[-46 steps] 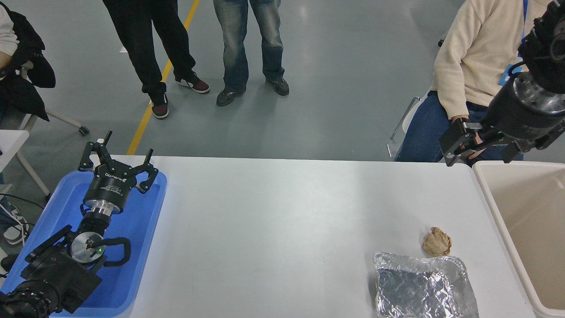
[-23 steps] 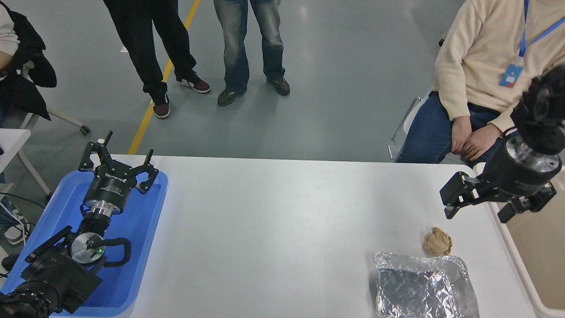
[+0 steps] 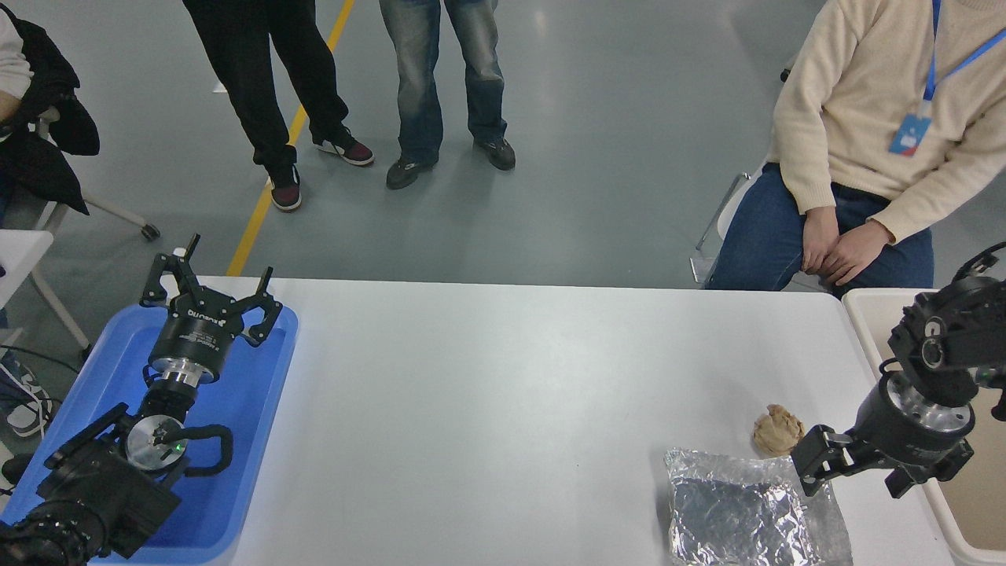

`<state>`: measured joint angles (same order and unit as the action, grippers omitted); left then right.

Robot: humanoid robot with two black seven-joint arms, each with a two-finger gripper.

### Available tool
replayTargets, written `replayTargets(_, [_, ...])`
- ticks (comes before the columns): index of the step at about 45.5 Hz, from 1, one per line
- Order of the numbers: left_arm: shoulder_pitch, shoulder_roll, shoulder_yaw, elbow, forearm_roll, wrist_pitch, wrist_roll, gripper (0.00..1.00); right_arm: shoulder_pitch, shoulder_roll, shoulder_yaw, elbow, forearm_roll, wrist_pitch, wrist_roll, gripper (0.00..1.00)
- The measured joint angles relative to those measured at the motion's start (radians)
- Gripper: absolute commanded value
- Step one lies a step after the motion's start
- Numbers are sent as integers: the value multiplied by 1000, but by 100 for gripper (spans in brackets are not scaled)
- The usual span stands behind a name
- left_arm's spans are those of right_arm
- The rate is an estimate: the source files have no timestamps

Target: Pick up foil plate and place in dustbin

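**Right gripper over the foil plate's far right corner**

The right gripper [image 3: 853,472] hangs with its fingers spread wide and nothing between them. One fingertip [image 3: 809,470] overlaps the far right corner of the foil plate [image 3: 739,511]; whether it touches the foil cannot be told from this angle. The other finger is mostly hidden behind the wrist, over the left rim of the dustbin [image 3: 868,314]. The plate lies on the white table [image 3: 487,393] below and to the left of the fingers, its near edge cut off by the picture's bottom. A crumpled brown paper ball [image 3: 777,430] sits just beyond the fingertip, close to the plate's far rim. The dustbin runs off the right edge, partly covered by the arm. The left gripper [image 3: 211,292] rests over a blue tray [image 3: 259,409] at the lower left, its fingers open.
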<state>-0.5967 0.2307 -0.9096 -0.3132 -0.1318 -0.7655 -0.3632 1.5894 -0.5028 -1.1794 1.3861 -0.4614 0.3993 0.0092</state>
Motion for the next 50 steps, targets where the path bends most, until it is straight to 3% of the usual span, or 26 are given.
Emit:
replayTargets(5, [0,0,0,0,0,0,0,100,-80,-1,29,-25,-25,-66,0,97])
replayTargets(9, [0,0,0,0,0,0,0,100,-140,-1,56,-48,-49,-105,0,86])
replayTargets(50, [0,0,0,0,0,0,0,100,-331,-34,107,-184,-68,-266,-3,86])
